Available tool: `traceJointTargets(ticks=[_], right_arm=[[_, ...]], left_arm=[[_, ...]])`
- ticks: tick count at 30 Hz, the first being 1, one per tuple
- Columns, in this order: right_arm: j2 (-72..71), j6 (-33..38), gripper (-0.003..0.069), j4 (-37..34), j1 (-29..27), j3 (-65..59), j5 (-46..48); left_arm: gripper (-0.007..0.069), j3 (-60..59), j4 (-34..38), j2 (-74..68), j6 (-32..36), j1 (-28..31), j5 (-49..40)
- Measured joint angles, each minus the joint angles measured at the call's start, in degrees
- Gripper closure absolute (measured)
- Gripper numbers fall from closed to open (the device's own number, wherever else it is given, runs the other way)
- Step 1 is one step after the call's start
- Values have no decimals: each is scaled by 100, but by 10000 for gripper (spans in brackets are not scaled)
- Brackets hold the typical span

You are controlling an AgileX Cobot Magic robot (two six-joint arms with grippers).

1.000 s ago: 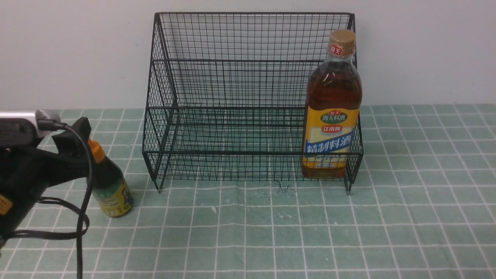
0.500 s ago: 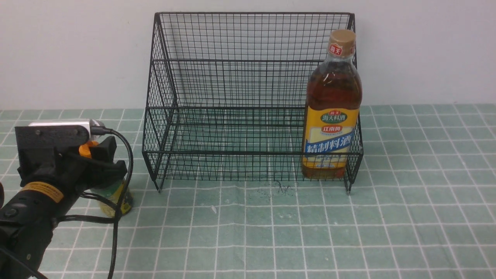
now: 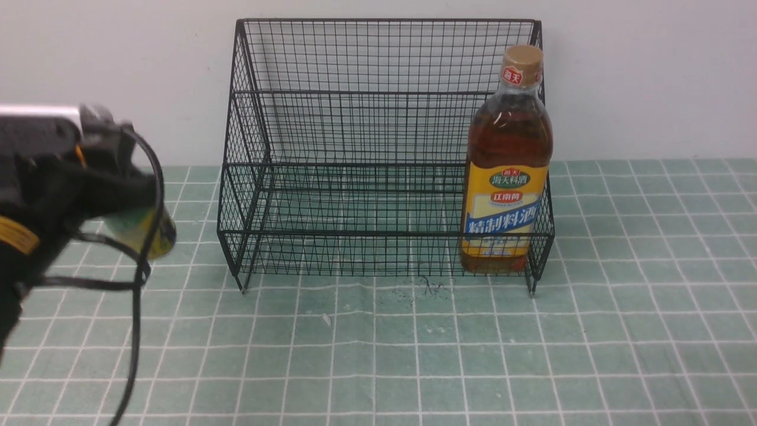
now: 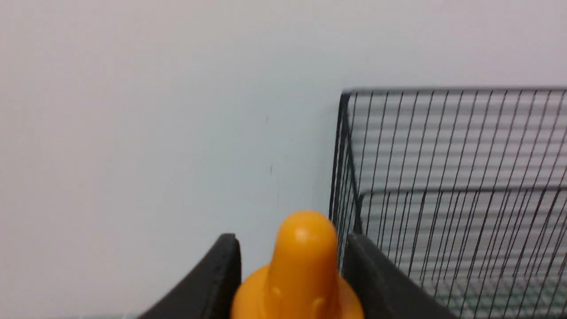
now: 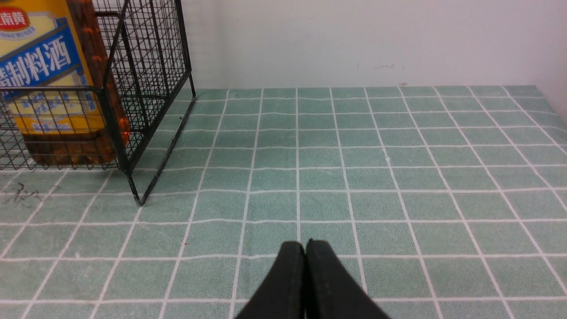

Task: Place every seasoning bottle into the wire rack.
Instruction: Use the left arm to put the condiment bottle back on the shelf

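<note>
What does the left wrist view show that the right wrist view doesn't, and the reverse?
Only the left wrist view: the orange nozzle cap between the left claw's fingers.
Only the right wrist view: the amber bottle with yellow-blue label, and the right claw, shut.
Both: part of the black wire-mesh rack and the pale wall.
</note>
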State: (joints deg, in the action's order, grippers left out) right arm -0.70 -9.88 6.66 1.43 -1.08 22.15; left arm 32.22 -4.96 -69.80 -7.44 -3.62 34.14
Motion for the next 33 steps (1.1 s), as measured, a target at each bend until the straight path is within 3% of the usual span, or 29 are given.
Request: traceJointTargets(ticks=[5, 11, 23, 33], right_arm=[[0, 0, 673, 0, 0, 0, 0], [0, 0, 673, 0, 0, 0, 0], [0, 0, 673, 0, 0, 0, 0], [0, 0, 673, 0, 0, 0, 0]], left_arm=[[355, 771, -831, 161, -658, -361, -606], [355, 1320, -1321, -428, -1149, -823, -689], [355, 1436, -1431, -1847, -1227, -985, 344], [355, 1458, -1442, -2449, -1420, -985, -23]])
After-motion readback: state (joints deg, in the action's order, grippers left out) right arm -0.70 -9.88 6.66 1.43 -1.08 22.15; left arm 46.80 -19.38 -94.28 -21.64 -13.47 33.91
